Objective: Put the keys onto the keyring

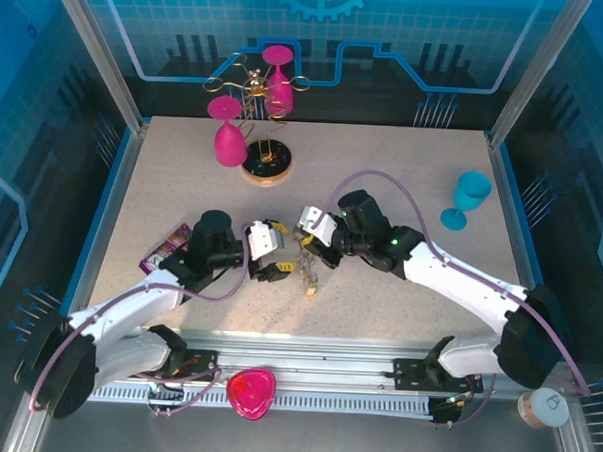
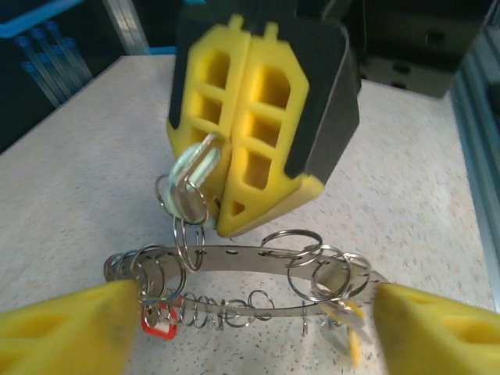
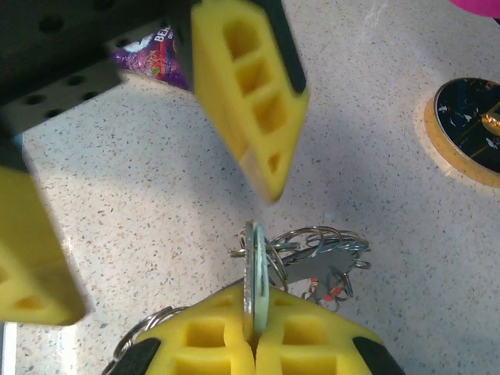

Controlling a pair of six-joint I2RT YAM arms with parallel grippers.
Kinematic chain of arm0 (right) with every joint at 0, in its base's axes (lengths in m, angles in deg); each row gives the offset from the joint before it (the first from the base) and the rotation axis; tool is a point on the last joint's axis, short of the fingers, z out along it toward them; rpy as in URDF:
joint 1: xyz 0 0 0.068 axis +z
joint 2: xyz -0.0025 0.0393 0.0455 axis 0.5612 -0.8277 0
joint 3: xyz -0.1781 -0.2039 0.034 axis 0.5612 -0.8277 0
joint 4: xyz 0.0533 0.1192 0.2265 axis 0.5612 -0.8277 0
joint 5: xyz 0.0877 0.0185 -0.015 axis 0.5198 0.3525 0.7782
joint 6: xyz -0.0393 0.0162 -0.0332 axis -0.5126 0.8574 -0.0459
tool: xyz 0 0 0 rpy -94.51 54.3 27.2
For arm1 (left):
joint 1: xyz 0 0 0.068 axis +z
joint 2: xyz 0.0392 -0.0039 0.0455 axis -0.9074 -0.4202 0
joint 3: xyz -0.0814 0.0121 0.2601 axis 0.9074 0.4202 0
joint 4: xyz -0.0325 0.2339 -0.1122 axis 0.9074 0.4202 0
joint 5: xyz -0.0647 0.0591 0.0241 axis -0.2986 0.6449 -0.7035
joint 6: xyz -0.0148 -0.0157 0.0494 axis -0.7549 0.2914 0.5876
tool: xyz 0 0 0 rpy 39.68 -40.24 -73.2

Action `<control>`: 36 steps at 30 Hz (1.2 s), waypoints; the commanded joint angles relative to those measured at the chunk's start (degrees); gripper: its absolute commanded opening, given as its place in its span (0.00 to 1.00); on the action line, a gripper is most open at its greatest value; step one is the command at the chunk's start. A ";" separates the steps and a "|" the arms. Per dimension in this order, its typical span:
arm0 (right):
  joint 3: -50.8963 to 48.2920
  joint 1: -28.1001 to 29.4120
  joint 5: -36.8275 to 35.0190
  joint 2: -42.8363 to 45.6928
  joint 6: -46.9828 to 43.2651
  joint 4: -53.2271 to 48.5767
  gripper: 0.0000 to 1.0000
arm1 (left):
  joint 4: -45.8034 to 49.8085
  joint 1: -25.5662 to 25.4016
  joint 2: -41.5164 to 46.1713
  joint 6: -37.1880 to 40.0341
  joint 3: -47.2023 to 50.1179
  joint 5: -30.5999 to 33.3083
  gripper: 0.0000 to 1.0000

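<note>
- left gripper [image 1: 275,252]: jaws spread wide, holding nothing; one finger either side of keyring [image 2: 242,258]
- right gripper [image 2: 224,209]: clamped shut on teal-headed key [image 2: 195,166]
- keyring: above table [image 2: 78,156], just below held key; red-headed key [image 2: 158,326] at rim

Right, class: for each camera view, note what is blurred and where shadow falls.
Left wrist: left claw blurred at both bottom corners, keyring sharper. Right wrist: the left claw's finger smeared up top, a shadow darkening the table upper left. Top external: evenly lit, fairly sharp.
</note>
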 commanded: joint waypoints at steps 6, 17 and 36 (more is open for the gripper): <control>14.70 2.44 2.62 -13.10 -1.07 1.54 0.00 | -3.63 1.07 23.02 -14.36 9.03 28.86 0.99; 11.43 -0.89 -2.40 -23.26 -2.51 3.35 0.00 | 0.33 2.02 27.48 -20.73 7.01 52.09 0.99; -3.98 -2.52 -41.36 -22.82 -16.54 -13.01 0.19 | -3.08 5.08 10.64 -21.15 3.95 52.59 0.99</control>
